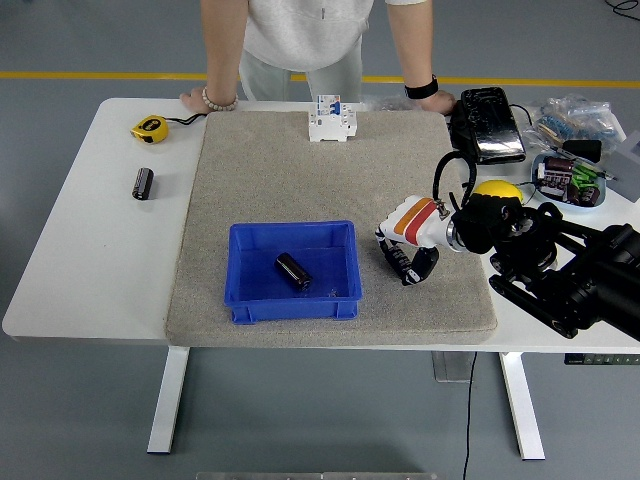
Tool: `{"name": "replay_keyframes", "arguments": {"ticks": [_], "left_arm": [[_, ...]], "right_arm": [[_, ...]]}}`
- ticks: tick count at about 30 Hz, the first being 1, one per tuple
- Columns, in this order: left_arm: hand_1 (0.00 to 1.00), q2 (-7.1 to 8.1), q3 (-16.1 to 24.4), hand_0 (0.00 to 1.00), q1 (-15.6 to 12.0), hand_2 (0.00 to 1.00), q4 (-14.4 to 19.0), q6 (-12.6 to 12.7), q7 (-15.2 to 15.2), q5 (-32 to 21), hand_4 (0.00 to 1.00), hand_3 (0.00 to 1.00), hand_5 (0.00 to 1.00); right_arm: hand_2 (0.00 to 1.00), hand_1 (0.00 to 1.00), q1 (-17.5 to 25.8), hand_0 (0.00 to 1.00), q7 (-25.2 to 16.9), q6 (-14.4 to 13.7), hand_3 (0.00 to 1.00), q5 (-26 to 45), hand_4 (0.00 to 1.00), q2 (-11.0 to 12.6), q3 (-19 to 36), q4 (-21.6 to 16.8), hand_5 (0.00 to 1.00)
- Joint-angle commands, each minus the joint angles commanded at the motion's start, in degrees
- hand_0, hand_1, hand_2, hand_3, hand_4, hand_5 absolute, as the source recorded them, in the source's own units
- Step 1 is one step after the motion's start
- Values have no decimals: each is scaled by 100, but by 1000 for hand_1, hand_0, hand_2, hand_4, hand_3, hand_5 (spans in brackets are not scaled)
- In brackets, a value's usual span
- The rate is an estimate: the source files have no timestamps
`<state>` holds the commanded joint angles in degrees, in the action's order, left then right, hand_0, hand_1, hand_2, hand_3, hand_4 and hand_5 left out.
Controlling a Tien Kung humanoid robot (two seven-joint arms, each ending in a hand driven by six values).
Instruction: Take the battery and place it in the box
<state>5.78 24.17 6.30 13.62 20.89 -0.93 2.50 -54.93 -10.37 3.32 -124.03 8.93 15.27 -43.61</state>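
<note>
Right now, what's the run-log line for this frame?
right hand: closing on battery, on mat | box: holds one battery | left: out of view | person: hands on far edge

Right hand (405, 250) grips battery (400, 263) beside blue box (293, 271).

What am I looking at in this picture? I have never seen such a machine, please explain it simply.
This is one view from a camera high on a humanoid robot, looking down at a white table. Its black right arm enters from the right; the right hand, white with a coloured stripe, closes around a battery on the grey mat. A blue box beside it holds another battery; a third one and a yellow tape measure lie further left. A person stands opposite, hands resting on the table.
</note>
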Motion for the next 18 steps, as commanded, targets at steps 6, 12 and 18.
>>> {"name": "replay_keyframes", "arguments": {"ticks": [6, 12, 18], "left_arm": [[696, -1, 4, 735, 1, 794, -1, -5, 3, 9, 751, 728, 515], [696, -2, 10, 735, 2, 795, -5, -9, 2, 17, 751, 727, 514], [698, 2, 23, 735, 4, 795, -7, -13, 6, 41, 751, 730, 514]], "right_arm": [[535, 518, 26, 533, -4, 15, 526, 25, 850, -3, -28, 53, 243], [523, 506, 18, 519, -8, 18, 517, 22, 837, -1, -15, 68, 226], [508, 485, -3, 497, -14, 18, 507, 8, 827, 10, 18, 40, 217]]}}
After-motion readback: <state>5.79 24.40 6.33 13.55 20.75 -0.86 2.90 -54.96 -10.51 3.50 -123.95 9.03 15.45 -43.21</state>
